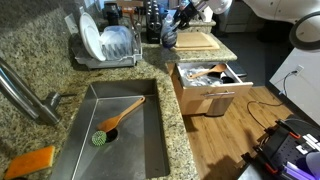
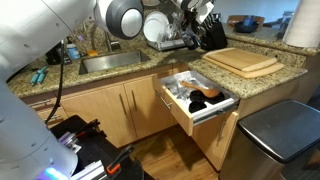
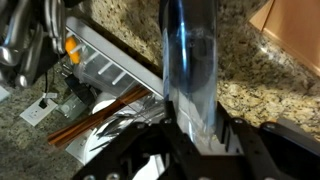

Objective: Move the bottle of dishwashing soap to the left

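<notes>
End effector (image 3: pixel 200 135) clamped on bottle of dishwashing soap (image 3: pixel 188 60).
Fingers narrowly parted, gripping both sides. The bottle's long axis runs top-to-bottom in the wrist view, over the granite table (image 3: pixel 250 70); cap end indiscernible.

- We are finding no readable text, brand, number or sign in any view.
- We are seeing the bottle of dishwashing soap (image 3: pixel 190 70) close up in the wrist view, yet nothing on it is legible.

The dish rack (image 1: pixel 105 45) stands on the counter (image 1: pixel 40 50) beside the sink (image 1: pixel 145 150); a brush (image 1: pixel 118 118) lies in the sink. The bottle of dishwashing soap (image 3: pixel 190 70) is between dish rack and cutting board (image 1: pixel 195 42).
</notes>
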Robot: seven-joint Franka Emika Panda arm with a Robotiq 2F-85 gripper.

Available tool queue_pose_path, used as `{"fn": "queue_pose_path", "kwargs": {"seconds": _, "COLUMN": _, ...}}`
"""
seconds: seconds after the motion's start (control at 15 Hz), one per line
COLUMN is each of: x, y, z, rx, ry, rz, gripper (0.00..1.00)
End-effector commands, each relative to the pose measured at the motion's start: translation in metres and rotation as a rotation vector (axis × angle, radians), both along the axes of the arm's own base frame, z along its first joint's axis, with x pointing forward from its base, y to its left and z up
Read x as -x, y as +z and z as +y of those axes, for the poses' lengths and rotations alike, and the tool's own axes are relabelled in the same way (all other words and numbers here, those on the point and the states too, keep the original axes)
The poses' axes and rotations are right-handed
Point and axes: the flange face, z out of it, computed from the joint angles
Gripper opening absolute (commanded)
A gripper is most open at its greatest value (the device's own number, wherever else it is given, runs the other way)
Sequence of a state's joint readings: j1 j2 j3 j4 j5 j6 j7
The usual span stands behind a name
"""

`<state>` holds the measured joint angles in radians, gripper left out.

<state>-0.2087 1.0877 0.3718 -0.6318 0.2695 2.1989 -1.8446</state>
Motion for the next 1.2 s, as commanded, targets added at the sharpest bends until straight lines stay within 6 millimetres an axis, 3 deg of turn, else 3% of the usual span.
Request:
{"fn": "queue_pose_path", "kwargs": {"seconds": 0.0, "x": 0.016, "y": 0.048, "z": -0.036, "rx": -0.003, "ry": -0.041, "rz": -0.005, "gripper": 0.14}}
{"fn": "queue_pose_path", "kwargs": {"seconds": 0.13, "x": 0.019, "y": 0.065, "z": -0.055, "rx": -0.071, "ry": -0.082, "rz": -0.052, "gripper": 0.14}}
{"fn": "queue_pose_path", "kwargs": {"seconds": 0.27, "x": 0.024, "y": 0.068, "z": -0.061, "rx": -0.158, "ry": -0.091, "rz": -0.050, "gripper": 0.14}}
{"fn": "queue_pose_path", "kwargs": {"seconds": 0.33, "x": 0.026, "y": 0.060, "z": -0.052, "rx": -0.214, "ry": -0.066, "rz": -0.024, "gripper": 0.14}}
{"fn": "queue_pose_path", "kwargs": {"seconds": 0.6, "x": 0.038, "y": 0.020, "z": 0.018, "rx": -0.350, "ry": 0.107, "rz": 0.082, "gripper": 0.14}}
{"fn": "queue_pose_path", "kwargs": {"seconds": 0.73, "x": 0.054, "y": 0.003, "z": 0.059, "rx": -0.370, "ry": 0.203, "rz": 0.157, "gripper": 0.14}}
{"fn": "queue_pose_path", "kwargs": {"seconds": 0.87, "x": 0.075, "y": -0.007, "z": 0.086, "rx": -0.351, "ry": 0.289, "rz": 0.255, "gripper": 0.14}}
{"fn": "queue_pose_path", "kwargs": {"seconds": 1.13, "x": 0.111, "y": 0.013, "z": 0.074, "rx": -0.134, "ry": 0.194, "rz": 0.342, "gripper": 0.14}}
